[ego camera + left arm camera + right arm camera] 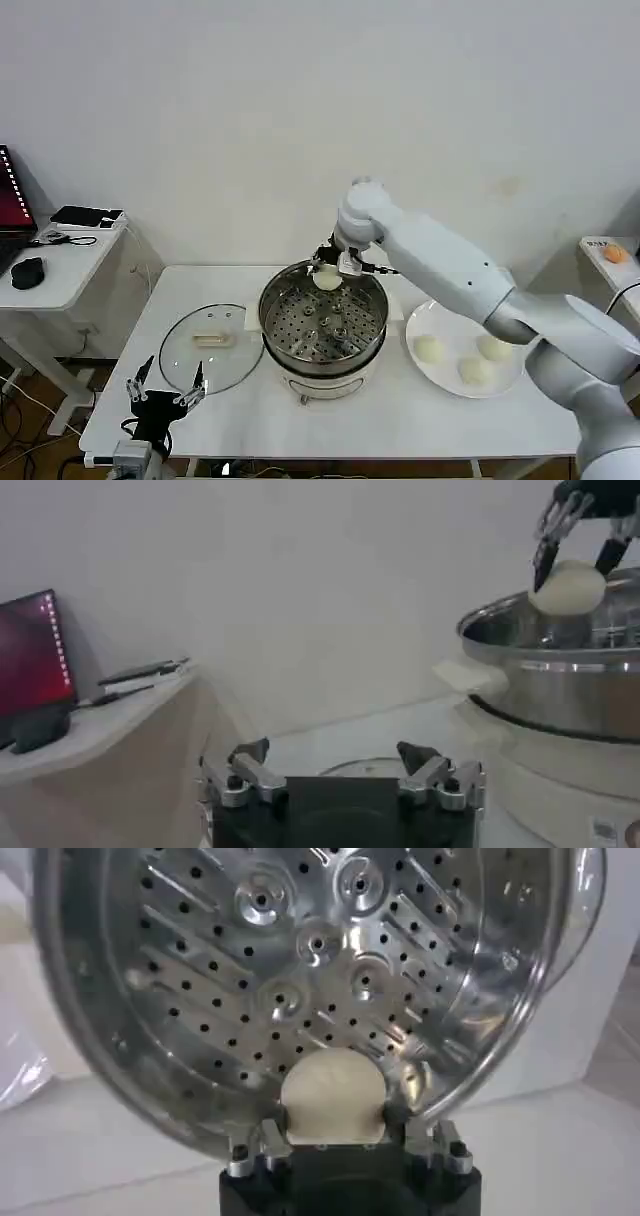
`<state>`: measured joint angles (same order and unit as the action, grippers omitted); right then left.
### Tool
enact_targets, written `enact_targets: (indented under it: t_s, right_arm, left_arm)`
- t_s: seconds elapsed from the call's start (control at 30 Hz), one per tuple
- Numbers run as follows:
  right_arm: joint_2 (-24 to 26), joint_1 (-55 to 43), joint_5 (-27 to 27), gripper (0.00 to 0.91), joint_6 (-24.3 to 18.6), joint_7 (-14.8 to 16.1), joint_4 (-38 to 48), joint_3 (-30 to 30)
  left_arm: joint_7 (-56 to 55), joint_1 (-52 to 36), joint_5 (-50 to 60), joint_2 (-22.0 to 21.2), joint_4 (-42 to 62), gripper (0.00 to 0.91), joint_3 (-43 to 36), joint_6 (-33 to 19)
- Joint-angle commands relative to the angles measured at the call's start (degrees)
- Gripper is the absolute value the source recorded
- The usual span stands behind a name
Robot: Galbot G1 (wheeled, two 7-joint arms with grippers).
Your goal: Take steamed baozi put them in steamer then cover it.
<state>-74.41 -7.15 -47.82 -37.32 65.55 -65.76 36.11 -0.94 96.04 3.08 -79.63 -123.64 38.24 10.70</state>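
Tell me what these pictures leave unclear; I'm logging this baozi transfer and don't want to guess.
- Head view: the right gripper and its wrist cover part of the held baozi's top, partly hiding the contact.
- Right wrist view: the gripper body hides the bun's lower part.
- Right wrist view: the picture edges cut off the steamer rim, so the baozi's height above the tray is unclear.
- Head view: the steamer's tray hides the inside of its white base.

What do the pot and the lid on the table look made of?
The pot looks like polished stainless steel: shiny, reflective walls and a hole-dotted tray. The lid appears to be clear glass, since the table shows through it, with a thin metal-looking rim and a cream handle, probably plastic.
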Motion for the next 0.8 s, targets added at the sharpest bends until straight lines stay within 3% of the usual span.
enact_targets:
  t_s: [0.03,0.43,0.47,0.63,0.8]
  right_arm:
    - [-2.05,0.92,-1.95,0.655,-0.51,-2.29,2.86,0.20]
    - [-2.76,1.73,-1.12,0.655,0.63,-2.66,4.18,0.88]
    - [-2.79,1.67,-1.08,0.907,0.62,-2.74,4.36,0.86]
    - [-2.75,1.59,-0.58,0.907,1.07,-3.72,4.39,1.05]
    - [-1.83,0.68,1.65,0.907,2.21,-2.44,2.65,1.33]
  left_arm:
    - [-0.07,0.16,0.03,-0.18,0.05,0.907,0.05,-0.08]
    - [-0.63,0.44,-0.02,-0.61,0.50,0.907,-0.02,-0.35]
    - [-0.64,0.43,-0.03,-0.67,0.55,0.907,-0.05,-0.35]
    - [-0.62,0.32,0.00,-0.77,0.66,0.907,-0.15,-0.33]
    - [-0.60,0.30,0.09,-0.83,0.77,0.907,-0.30,-0.33]
